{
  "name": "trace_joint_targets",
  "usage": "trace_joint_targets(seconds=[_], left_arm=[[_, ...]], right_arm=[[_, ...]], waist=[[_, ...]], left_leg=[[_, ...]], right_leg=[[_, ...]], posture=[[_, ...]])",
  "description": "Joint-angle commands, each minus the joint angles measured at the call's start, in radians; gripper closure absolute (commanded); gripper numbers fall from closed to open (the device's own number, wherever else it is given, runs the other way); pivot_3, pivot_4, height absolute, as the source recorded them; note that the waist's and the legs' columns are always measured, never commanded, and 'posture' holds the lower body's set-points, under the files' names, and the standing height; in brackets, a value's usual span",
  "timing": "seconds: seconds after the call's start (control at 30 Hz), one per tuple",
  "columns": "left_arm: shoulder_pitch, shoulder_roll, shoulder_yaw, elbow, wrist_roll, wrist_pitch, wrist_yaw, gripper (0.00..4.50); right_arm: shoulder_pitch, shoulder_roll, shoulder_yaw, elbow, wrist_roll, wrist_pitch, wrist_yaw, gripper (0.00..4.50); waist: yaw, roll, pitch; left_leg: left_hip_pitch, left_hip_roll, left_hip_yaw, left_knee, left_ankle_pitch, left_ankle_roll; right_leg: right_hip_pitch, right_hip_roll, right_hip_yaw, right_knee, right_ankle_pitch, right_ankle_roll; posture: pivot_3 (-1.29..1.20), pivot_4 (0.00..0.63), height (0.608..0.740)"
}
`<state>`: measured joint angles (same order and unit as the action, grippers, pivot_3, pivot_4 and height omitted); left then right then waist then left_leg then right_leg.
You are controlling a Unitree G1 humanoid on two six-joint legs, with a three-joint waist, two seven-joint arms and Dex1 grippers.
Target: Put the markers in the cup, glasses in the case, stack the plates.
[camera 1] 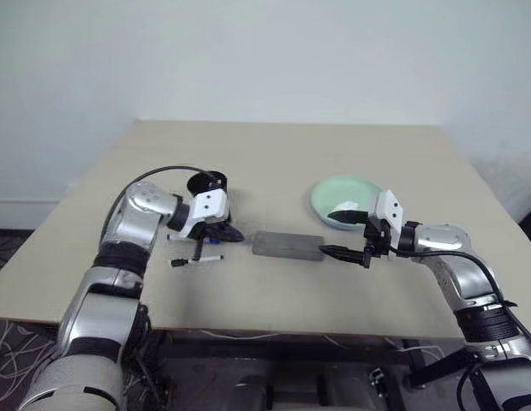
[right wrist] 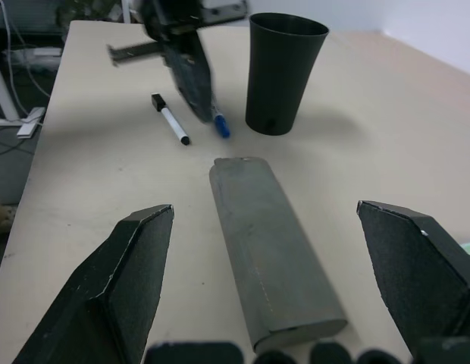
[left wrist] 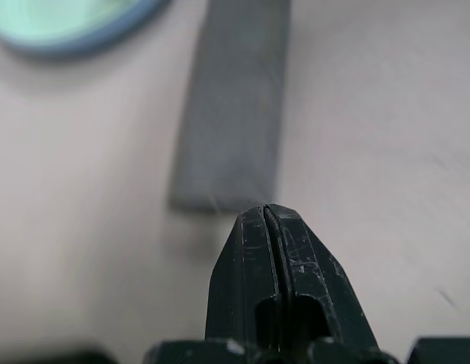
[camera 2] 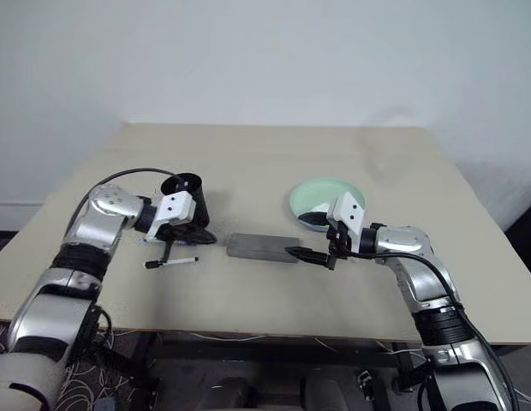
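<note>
Left claw [left wrist: 267,216] pressed together, empty — beside the cup [right wrist: 283,72]; right claw [right wrist: 284,254] spread wide over the case [right wrist: 273,250] near the desk's [camera 1: 274,163] front edge.

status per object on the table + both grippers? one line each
case: shut, flat on the table.
cup: upright; inside not visible.
black-capped marker: lying on the table, outside the cup.
blue-capped marker: lying by the cup's base, outside it.
plates: stacked, green on blue.
left gripper: shut, empty.
right gripper: open, either side of the case's end.
</note>
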<state>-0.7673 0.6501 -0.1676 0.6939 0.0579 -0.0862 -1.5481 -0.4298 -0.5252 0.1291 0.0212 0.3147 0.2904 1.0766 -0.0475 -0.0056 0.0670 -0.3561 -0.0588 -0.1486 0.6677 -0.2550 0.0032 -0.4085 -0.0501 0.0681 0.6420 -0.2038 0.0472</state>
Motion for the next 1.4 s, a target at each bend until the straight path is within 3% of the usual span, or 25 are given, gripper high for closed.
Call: trace_joint_targets(seconds=[0.03,0.13,0.23,0.37,0.77,1.4], left_arm=[[0.036,0.049,0.030,-0.115,-0.053,0.087,-0.006,4.49],[0.082,0.096,0.026,-0.120,-0.049,0.122,0.009,4.49],[0.096,0.122,0.016,-0.117,-0.045,0.138,0.006,4.00],[0.066,0.142,-0.012,-0.055,0.001,0.098,0.041,2.63],[-0.084,0.163,-0.123,0.190,0.138,0.016,0.040,2.63],[-0.156,0.092,-0.192,0.350,0.240,-0.093,0.074,2.63]], right_arm=[[-0.034,0.003,-0.011,0.003,0.006,-0.028,0.011,0.28],[-0.044,0.008,-0.004,0.021,0.003,-0.036,0.017,0.28],[-0.059,0.011,0.001,0.041,0.001,-0.043,0.024,0.28],[-0.080,0.017,0.006,0.068,-0.003,-0.054,0.030,0.28],[-0.105,0.011,0.005,0.110,-0.007,-0.066,0.053,0.28],[-0.108,0.013,0.002,0.095,0.005,-0.052,0.058,0.28]], waist=[[0.001,0.000,0.000],[0.000,0.000,0.000],[-0.001,0.000,0.000],[0.000,0.000,0.000],[-0.002,0.000,0.000],[0.000,0.000,0.000]], left_leg=[[0.000,0.000,0.000,0.000,0.000,0.000],[0.000,0.000,0.000,0.000,0.000,0.000],[0.001,0.001,0.001,0.000,0.000,0.000],[0.002,0.001,0.001,0.000,0.000,0.000],[0.001,0.000,0.001,0.000,0.000,0.000],[0.000,0.000,0.001,0.000,0.000,0.000]], right_leg=[[0.000,0.000,0.000,0.000,0.000,0.000],[0.000,0.000,0.000,0.000,0.000,0.000],[0.000,0.000,0.000,0.000,0.000,-0.001],[0.000,0.000,0.000,0.000,0.000,-0.001],[0.000,0.000,0.000,0.000,0.000,-0.001],[-0.001,0.000,0.000,0.000,0.000,-0.001]], posture=[[0.00,0.000,0.737],[0.00,0.000,0.737],[0.00,0.000,0.737],[0.00,0.000,0.737],[0.00,0.000,0.737],[0.00,0.000,0.737]])
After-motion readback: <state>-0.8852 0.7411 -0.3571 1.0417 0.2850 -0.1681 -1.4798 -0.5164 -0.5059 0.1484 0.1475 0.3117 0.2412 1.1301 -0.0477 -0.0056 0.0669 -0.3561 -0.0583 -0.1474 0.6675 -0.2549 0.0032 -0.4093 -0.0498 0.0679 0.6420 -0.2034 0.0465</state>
